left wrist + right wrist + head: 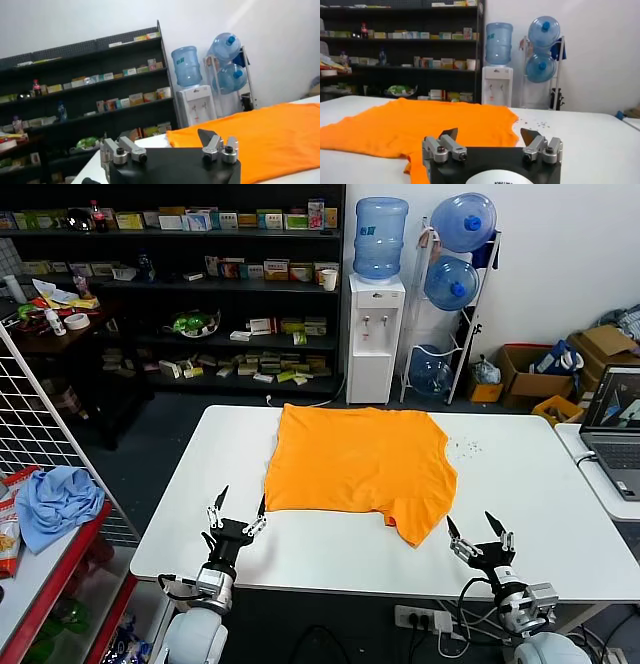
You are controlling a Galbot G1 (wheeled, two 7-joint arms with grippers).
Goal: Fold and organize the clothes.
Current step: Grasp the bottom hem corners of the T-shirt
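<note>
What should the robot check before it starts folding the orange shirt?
1. T-shirt lies on the table: ok.
2. Shirt spread flat: not ok, the near right corner is bunched.
3. Left gripper open, empty, near the shirt's near left corner: ok.
4. Right gripper open, empty, off the cloth: ok.
5. Laptop clear of the shirt: ok.
6. Lettering side up: cannot tell.

A lab or workroom staged like a small shop. Dark shelving (180, 294) along the back wall holds rows of boxed goods. A white water dispenser (374, 334) stands beside a rack of spare water bottles (455, 284). Cardboard boxes (560, 374) sit on the floor, and a laptop (612, 429) rests on a side desk.
</note>
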